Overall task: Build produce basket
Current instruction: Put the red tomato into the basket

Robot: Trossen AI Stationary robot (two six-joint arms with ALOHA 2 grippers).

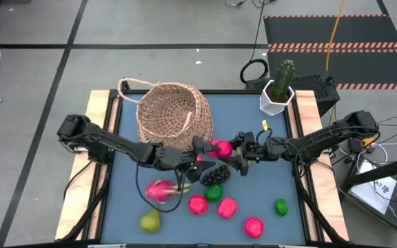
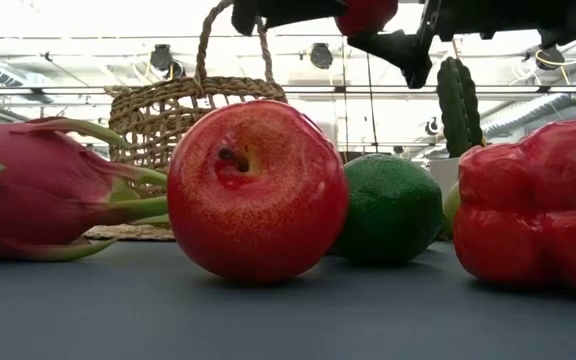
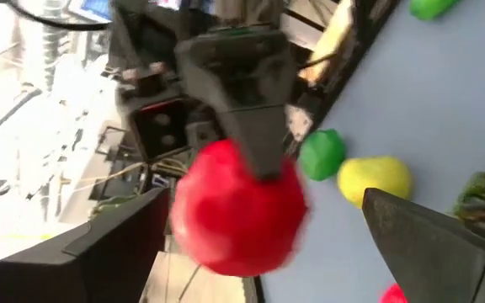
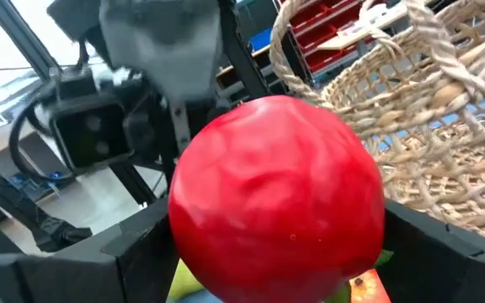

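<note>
A round red fruit point(image 1: 220, 147) hangs above the table, just in front of the tan wicker basket point(image 1: 174, 114), which stands upright at the far middle. My right gripper point(image 1: 229, 153) comes in from the right and is shut on the fruit. My left gripper point(image 1: 200, 149) meets it from the left, open. Its fingers point(image 3: 428, 244) stand on either side of the same fruit point(image 3: 238, 210), and a clear gap shows on one side. Other produce lies on the blue table near the front edge: a dragon fruit point(image 1: 160, 189), a pear point(image 1: 150, 220), grapes point(image 1: 216, 174) and limes point(image 1: 280, 206). My right gripper pinches the red fruit by its two opposite sides point(image 4: 188, 240) between its two fingers point(image 4: 423, 240). The fingers come at it about level from the table's right side. The fruit is lifted clear of the table and fills the space between the fingers.
A white pot with a cactus point(image 1: 278, 93) stands at the far right corner. A red apple point(image 2: 256, 190), a lime point(image 2: 393, 210) and a red pepper point(image 2: 538, 205) lie close to the front edge. Wooden rails point(image 1: 102, 138) border the table's left and right sides.
</note>
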